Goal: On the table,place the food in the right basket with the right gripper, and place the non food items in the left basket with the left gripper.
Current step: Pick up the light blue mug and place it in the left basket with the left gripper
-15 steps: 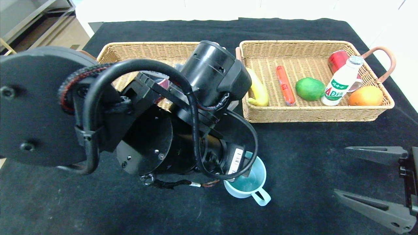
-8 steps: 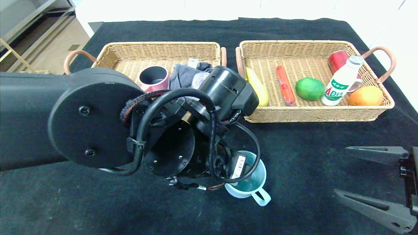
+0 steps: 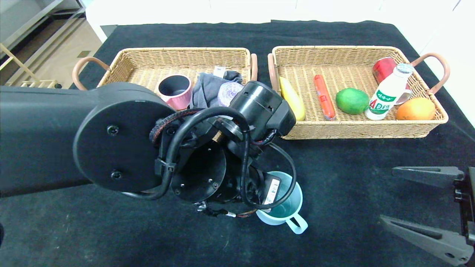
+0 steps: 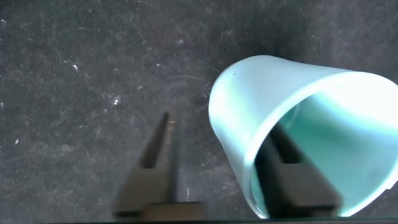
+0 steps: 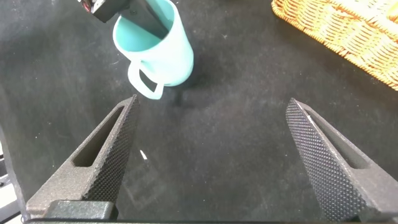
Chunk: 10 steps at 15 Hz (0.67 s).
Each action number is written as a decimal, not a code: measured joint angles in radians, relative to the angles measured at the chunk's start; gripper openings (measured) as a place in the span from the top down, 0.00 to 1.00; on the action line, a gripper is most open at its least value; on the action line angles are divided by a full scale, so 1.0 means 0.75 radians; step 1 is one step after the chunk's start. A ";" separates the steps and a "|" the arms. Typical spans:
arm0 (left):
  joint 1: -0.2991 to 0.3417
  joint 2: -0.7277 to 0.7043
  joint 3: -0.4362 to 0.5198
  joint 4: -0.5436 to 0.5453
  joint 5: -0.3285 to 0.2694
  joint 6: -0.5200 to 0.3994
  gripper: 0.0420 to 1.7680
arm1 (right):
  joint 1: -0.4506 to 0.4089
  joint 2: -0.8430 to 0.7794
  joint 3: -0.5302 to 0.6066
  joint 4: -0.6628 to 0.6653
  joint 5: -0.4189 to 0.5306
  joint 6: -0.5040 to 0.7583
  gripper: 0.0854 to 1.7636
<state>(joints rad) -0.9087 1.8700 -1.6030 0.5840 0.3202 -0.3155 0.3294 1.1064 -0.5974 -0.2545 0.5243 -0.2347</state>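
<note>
Left claw [image 4: 217, 186]: straddled wall of teal mug [image 4: 298, 124], one finger inside, one outside, not yet clenched.
Mug: upright on surface [image 3: 352, 167]; light, rigid, slick; rim grip suited.
Right claw [image 5: 211, 155]: spread, idle nearby.

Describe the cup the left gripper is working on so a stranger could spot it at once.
Start at the two wicker baskets at the back of the black table; the cup stands outside them, on the bare cloth in front of the gap between them, under the left gripper. It is a light teal cup with a loop handle, unlike the pink cup in the left basket.
</note>
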 joint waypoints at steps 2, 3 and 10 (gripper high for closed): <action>0.001 0.005 0.001 -0.003 -0.001 -0.001 0.92 | 0.000 0.000 -0.001 0.001 -0.001 0.001 0.03; 0.001 0.008 0.002 -0.003 -0.001 0.000 0.92 | 0.000 0.000 -0.001 0.000 -0.001 0.000 0.03; 0.001 0.014 0.008 0.003 0.000 0.001 0.92 | -0.002 0.000 -0.001 0.000 0.000 0.000 0.03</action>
<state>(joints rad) -0.9081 1.8804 -1.5970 0.5860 0.3204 -0.3151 0.3279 1.1064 -0.5983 -0.2545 0.5243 -0.2347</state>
